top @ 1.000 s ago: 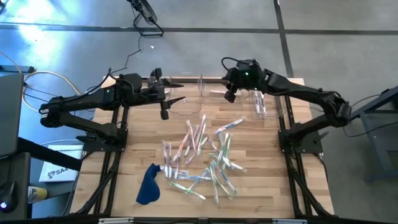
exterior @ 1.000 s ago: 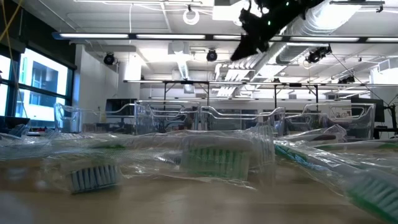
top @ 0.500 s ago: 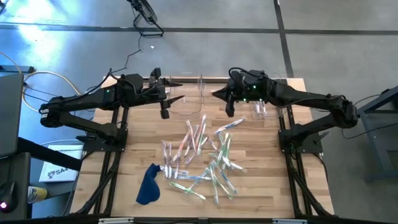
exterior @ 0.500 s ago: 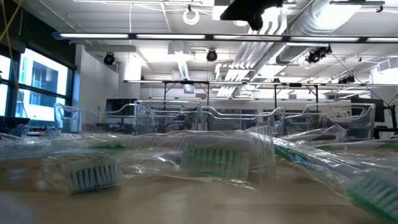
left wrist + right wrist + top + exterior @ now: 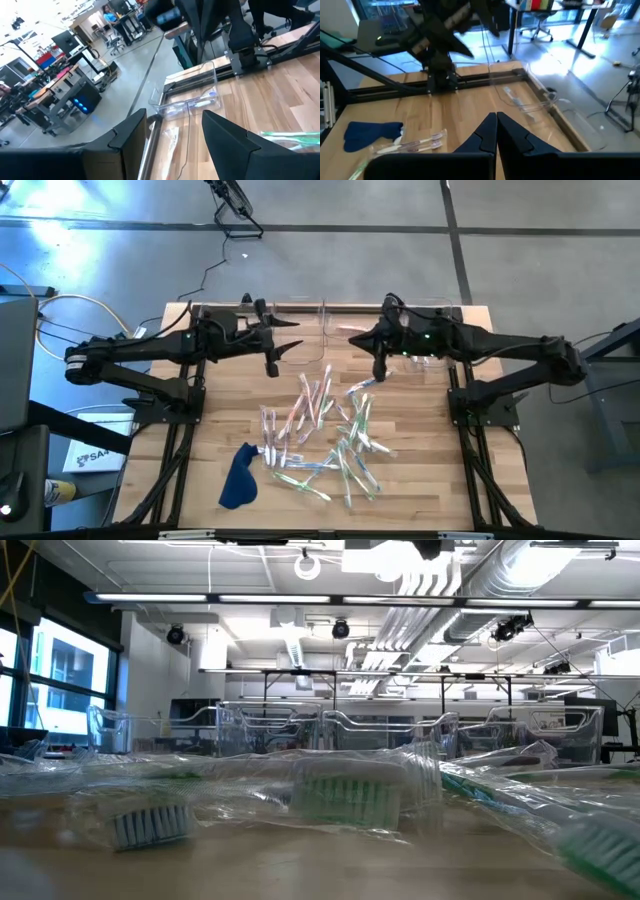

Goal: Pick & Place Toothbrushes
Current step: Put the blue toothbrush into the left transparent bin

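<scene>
Overhead, at the lower left of the wooden table (image 5: 420,480) I see the dark blue cloth (image 5: 238,476), crumpled and lying just beside the left edge of the pile. Up and to the right of it, in the upper left part of the table, my left gripper (image 5: 283,346) hangs over the near end of the left clear bin (image 5: 297,330); its fingers stand apart with nothing between them, and in its wrist view I see the two dark fingers (image 5: 227,142) spread with bare wood and a clear bin (image 5: 192,97) beyond them. At the centre of the table the toothbrushes (image 5: 325,435) lie in a loose, crossing heap in their glossy wrappers, pink, green and pale handles mixed, none of them lifted. From the table-level camera their bristle heads and crinkled wrappers (image 5: 350,798) fill the foreground. Right of centre, above the top of the heap, my right gripper (image 5: 380,370) points left across the table beside the right clear bin (image 5: 425,355), which holds a few wrapped brushes. Its fingers (image 5: 490,135) are pressed together and hold nothing.
</scene>
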{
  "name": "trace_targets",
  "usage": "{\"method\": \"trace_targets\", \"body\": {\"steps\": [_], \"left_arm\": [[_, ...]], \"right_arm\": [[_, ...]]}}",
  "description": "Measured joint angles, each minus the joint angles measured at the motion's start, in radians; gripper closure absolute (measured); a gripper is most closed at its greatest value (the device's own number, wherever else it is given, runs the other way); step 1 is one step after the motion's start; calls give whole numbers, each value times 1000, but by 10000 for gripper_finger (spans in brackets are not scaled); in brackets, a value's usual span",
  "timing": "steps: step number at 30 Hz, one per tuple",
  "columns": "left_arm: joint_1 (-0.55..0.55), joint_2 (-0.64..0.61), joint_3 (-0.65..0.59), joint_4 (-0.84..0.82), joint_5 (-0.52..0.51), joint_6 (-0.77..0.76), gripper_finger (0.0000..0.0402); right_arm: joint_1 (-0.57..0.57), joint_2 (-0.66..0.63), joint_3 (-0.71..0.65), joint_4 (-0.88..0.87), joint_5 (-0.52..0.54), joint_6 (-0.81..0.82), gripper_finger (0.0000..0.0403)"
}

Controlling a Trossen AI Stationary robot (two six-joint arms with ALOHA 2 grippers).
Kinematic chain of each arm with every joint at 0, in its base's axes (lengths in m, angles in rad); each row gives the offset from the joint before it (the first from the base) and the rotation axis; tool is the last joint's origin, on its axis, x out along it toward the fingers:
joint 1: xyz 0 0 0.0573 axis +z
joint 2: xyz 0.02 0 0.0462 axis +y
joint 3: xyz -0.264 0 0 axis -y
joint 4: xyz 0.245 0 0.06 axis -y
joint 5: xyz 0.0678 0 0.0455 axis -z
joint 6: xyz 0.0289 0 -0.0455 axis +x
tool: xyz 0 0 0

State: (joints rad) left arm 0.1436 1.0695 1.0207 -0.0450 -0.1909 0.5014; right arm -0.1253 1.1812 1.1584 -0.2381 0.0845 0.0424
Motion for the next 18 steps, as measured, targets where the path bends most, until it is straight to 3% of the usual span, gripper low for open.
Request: {"method": "trace_targets", "body": {"steps": [6,13,18], "left_arm": [[-14,0,-4,45,-2,13,215],[-41,-1,-4,159,-3,60,215],[-54,0,-4,156,0,126,215]], "right_arm": [[3,-128,-83,9,12,13,401],[4,-308,-322,235,21,162,401],[8,-349,-398,273,49,173,401]]}}
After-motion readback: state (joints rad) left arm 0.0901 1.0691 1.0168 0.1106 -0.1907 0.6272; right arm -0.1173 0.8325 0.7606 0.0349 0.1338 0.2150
